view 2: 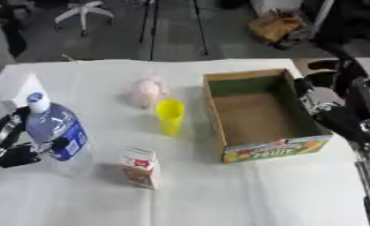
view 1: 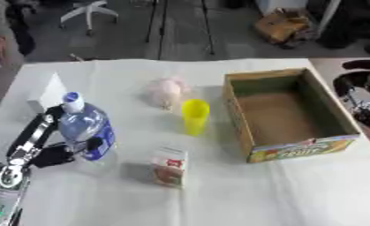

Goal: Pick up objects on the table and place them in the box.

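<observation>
A clear water bottle (view 1: 82, 126) with a white cap and blue label stands upright at the table's left. My left hand (view 1: 52, 155) is curled round it, with dark fingers behind it and the thumb on the label. A yellow cup (view 1: 194, 115) stands at the middle, with a pink soft thing (view 1: 166, 92) just behind it. A small red and white carton (view 1: 169, 166) stands nearer the front. The open cardboard box (view 1: 300, 149) lies at the right with nothing inside. My right hand (view 2: 310, 83) shows dark beside the box's right wall, too unclear to read.
A white folded object (view 1: 47, 90) sits at the back left, behind the bottle. A white cloth (view 1: 257, 194) covers the table. My right arm (view 2: 346, 121) runs along the table's right edge. An office chair (view 1: 88, 11) and floor clutter lie beyond the far edge.
</observation>
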`<state>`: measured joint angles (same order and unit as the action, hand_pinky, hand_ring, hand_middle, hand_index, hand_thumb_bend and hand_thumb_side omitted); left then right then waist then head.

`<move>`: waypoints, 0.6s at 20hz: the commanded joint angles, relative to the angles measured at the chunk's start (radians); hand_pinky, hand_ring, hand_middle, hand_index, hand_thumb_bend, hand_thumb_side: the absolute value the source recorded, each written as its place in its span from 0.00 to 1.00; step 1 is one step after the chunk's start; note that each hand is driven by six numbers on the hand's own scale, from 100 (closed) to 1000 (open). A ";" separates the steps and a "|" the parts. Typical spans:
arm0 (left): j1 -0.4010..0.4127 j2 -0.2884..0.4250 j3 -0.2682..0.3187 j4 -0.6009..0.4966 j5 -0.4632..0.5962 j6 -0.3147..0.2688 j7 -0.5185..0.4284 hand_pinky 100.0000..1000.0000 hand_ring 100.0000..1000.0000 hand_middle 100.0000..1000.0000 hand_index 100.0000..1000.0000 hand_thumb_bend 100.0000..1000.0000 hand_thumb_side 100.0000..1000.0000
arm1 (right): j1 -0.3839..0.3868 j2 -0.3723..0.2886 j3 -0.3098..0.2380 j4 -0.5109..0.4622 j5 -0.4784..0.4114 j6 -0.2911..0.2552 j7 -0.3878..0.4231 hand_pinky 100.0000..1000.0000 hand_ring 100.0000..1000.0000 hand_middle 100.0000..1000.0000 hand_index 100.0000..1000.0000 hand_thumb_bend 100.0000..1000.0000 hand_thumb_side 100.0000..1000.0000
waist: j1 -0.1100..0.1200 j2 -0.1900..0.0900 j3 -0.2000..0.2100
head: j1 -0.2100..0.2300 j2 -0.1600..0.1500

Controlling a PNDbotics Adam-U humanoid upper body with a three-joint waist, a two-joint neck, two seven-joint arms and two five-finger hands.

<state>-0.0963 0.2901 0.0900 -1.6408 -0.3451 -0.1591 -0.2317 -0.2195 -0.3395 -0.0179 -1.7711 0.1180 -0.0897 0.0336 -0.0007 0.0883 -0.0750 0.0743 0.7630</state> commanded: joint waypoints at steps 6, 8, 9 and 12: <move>-0.055 0.015 -0.005 -0.031 0.039 0.021 0.080 0.42 0.69 0.43 0.64 0.16 0.24 | -0.010 -0.015 -0.005 -0.008 -0.009 -0.003 0.004 0.73 0.68 0.71 1.00 0.37 0.33 | 0.001 -0.012 -0.004 | -0.004 0.006; -0.093 0.020 -0.015 -0.052 0.065 0.027 0.099 0.43 0.69 0.43 0.65 0.14 0.24 | -0.009 -0.014 -0.004 -0.007 -0.009 -0.003 0.005 0.73 0.68 0.71 1.00 0.37 0.33 | 0.001 -0.013 -0.005 | -0.006 0.007; -0.107 0.022 -0.018 -0.056 0.078 0.035 0.104 0.43 0.69 0.43 0.65 0.14 0.24 | -0.009 -0.014 -0.004 -0.007 -0.009 -0.003 0.005 0.73 0.68 0.71 1.00 0.37 0.33 | 0.001 -0.012 -0.005 | -0.006 0.007; -0.150 0.035 -0.037 -0.074 0.118 0.051 0.123 0.44 0.70 0.44 0.65 0.14 0.24 | -0.009 -0.015 -0.002 -0.006 -0.010 -0.003 0.007 0.73 0.68 0.71 1.00 0.37 0.33 | 0.001 -0.014 -0.009 | -0.006 0.007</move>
<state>-0.2263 0.2955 0.0575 -1.6849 -0.2465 -0.1123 -0.1197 -0.2191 -0.3395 -0.0171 -1.7684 0.1175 -0.0903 0.0377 -0.0008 0.0865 -0.0832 0.0698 0.7630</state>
